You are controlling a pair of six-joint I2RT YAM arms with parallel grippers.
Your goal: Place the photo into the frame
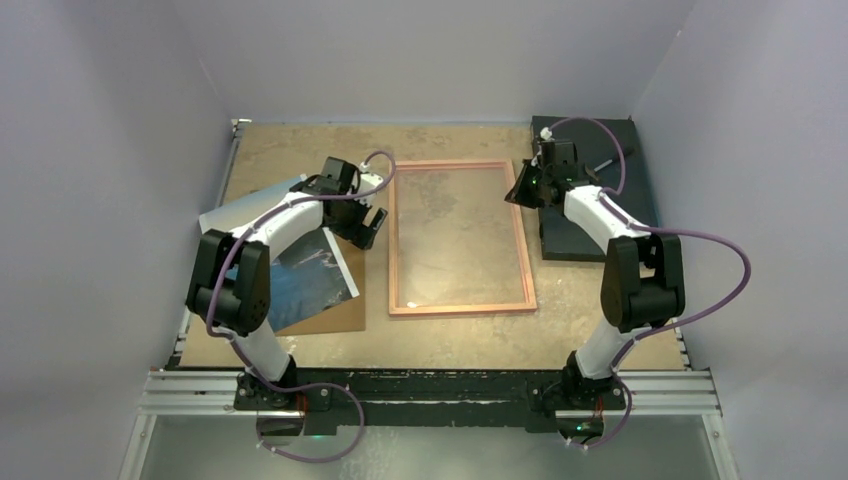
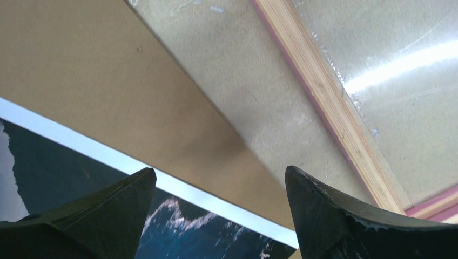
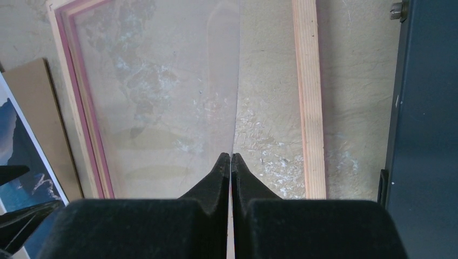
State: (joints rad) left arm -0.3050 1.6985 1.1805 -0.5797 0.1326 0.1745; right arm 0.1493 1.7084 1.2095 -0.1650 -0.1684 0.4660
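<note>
Seemingly narrow strip between board [image 1: 340, 312], frame [image 1: 392, 240]

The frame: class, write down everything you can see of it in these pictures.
The frame is a large rectangle with a thin rim, pale wood on top, pink along the inner edge. It lies flat on the table, right of the photo and brown board, touching neither. Its clear glossy pane shows the table through it; one pane edge appears pinched by the shut right gripper.
</note>
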